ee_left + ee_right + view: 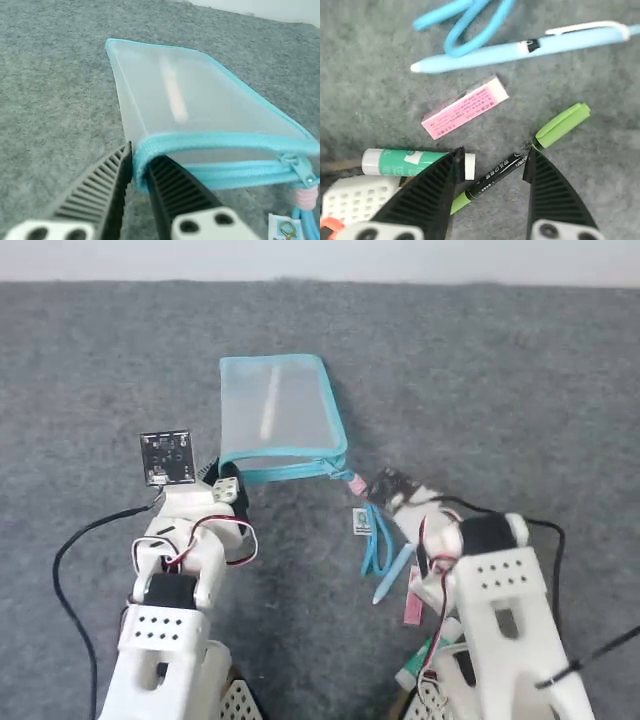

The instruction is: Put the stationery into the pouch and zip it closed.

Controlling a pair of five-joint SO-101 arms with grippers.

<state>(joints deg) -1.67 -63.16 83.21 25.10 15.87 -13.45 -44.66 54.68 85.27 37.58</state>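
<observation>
My left gripper is clenched on the teal-trimmed rim of the pouch, at the corner of its mouth. The rest of the translucent bag stretches away beyond my fingertips. The mouth gapes a little, and a pale stick-shaped thing lies inside, too blurred to name. The zip pull sits at the far end of the mouth from my pinch, so the zip is not yet run.

My right gripper is partly open and holds nothing. It hangs over the green-capped pen, whose black barrel runs across the gap between my two fingers. I cannot tell whether the tips touch the grey mat. The glue stick lies just beside one fingertip. The pink eraser is a little farther ahead, and past it are the light blue pen and the looped blue strap.

I judge this to be the loading step: one hand keeps the pouch open while the other picks up a piece. Most of the stationery is outside the bag, so the task looks far from finished.

Next I should lower my right fingers around the barrel, clear of the glue stick, and close on it. Then I lift the pen and carry it to the mouth beside my left fingertips. The left pinch must not slip, or the opening will collapse.
</observation>
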